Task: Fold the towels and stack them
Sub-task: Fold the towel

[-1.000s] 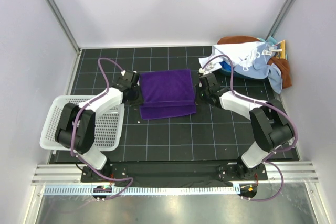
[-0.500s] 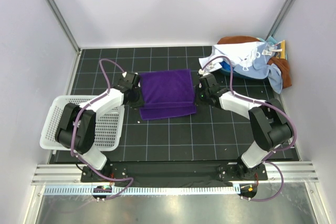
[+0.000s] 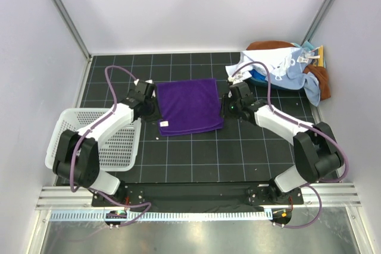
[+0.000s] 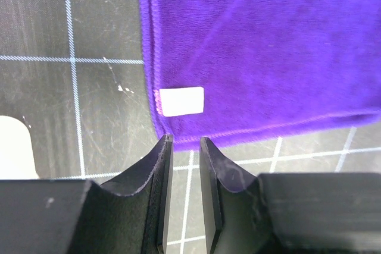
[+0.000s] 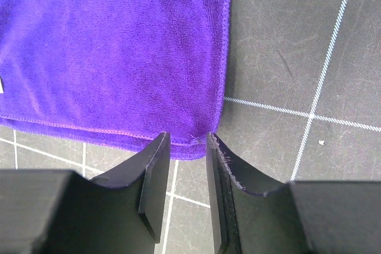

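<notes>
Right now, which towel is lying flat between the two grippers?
The dark purple towel, spread flat mid-table; the light blue towel and rust-brown towel lie heaped far right.

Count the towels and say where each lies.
4. The purple towel lies flat in the middle; the white towel, light blue towel and rust-brown towel are heaped in the far right corner. That heap may hide more.

No writing can be read anywhere; the white tag [image 4: 182,100] at the corner of the purple towel [image 4: 256,46] is blank (no print shows); small tags [image 3: 307,58] on the heaped towels [image 3: 280,71] are too tiny to read.
</notes>
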You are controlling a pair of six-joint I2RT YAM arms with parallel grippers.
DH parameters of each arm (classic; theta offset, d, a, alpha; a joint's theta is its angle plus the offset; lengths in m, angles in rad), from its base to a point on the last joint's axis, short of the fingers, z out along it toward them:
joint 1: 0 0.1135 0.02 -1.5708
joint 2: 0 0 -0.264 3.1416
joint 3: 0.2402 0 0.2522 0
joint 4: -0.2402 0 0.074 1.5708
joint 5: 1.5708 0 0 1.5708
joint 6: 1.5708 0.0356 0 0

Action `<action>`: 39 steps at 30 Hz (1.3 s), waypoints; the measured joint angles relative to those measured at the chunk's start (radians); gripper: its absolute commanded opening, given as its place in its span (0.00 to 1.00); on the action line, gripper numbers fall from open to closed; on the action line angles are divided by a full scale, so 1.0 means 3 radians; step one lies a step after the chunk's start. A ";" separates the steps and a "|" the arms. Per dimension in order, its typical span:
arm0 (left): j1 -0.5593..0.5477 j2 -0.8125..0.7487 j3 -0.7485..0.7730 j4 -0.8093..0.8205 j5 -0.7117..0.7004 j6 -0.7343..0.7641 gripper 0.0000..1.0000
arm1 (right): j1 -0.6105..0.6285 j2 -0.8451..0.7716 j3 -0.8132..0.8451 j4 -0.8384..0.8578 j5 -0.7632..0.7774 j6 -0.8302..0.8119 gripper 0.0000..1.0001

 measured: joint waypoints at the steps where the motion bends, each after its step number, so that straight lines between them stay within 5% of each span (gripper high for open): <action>1: 0.0000 -0.0042 0.0001 -0.0010 0.0014 -0.0006 0.29 | 0.0001 -0.0009 0.0013 -0.0019 0.0000 0.0001 0.38; 12: -0.0181 0.0301 0.0193 -0.0005 0.0048 -0.0155 0.24 | 0.0215 0.0345 0.0240 -0.0148 0.0225 0.0113 0.37; 25: -0.0261 0.0538 -0.0136 0.0095 -0.0128 -0.0301 0.16 | 0.0272 0.0376 -0.0161 -0.0074 0.0468 0.0319 0.33; 39: -0.0367 0.0534 -0.0135 0.0093 -0.0319 -0.0432 0.28 | 0.0295 0.0348 -0.0198 -0.0041 0.0528 0.0392 0.31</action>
